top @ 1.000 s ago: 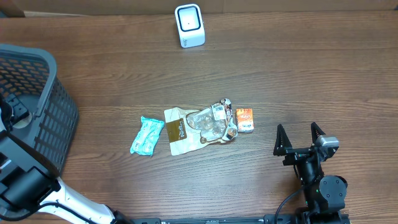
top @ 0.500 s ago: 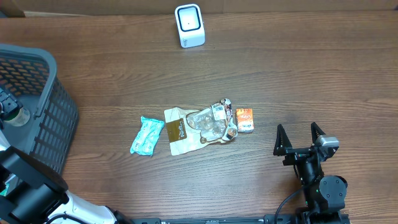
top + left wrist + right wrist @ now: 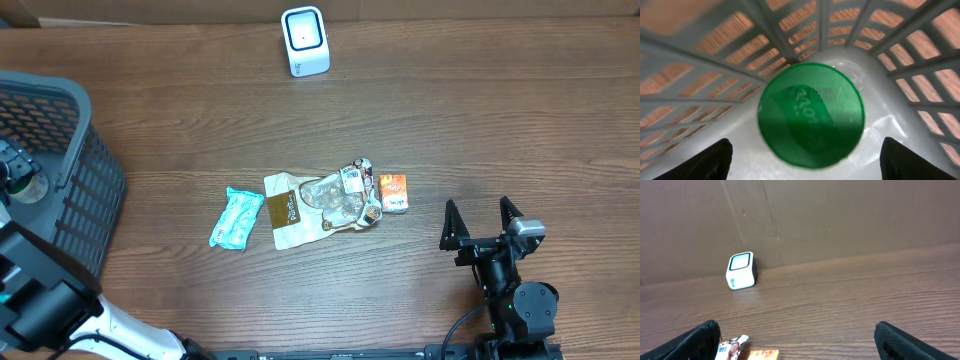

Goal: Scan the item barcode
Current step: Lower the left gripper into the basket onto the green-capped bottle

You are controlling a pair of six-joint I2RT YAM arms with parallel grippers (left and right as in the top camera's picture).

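From overhead, the grey lattice basket (image 3: 95, 180) sits on the wood-grain table (image 3: 480, 120). To its right lie a teal packet (image 3: 236, 217), a tan pouch (image 3: 283, 212), a crinkled clear wrapper (image 3: 340, 198) and a small orange box (image 3: 393, 192). The white, rounded scanner (image 3: 305, 41) is also right of the basket, toward the table's far edge. Farthest right of the basket, the right claw (image 3: 480, 222) stands spread wide and holds nothing. Since a second ago only the left arm (image 3: 45, 300) has shifted, at the basket; the heap and the right claw are as they were. The left wrist view looks down inside the basket at the green-lidded container (image 3: 810, 115). Its glossy round lid, with faint lettering, faces the camera near a corner of the pale floor. The left claw (image 3: 807, 162) is spread well apart, its fingers clear of the lid. The right wrist view shows the scanner's pale window, the table's grain and dark fingertips (image 3: 697, 342) wide apart at the lower corners.
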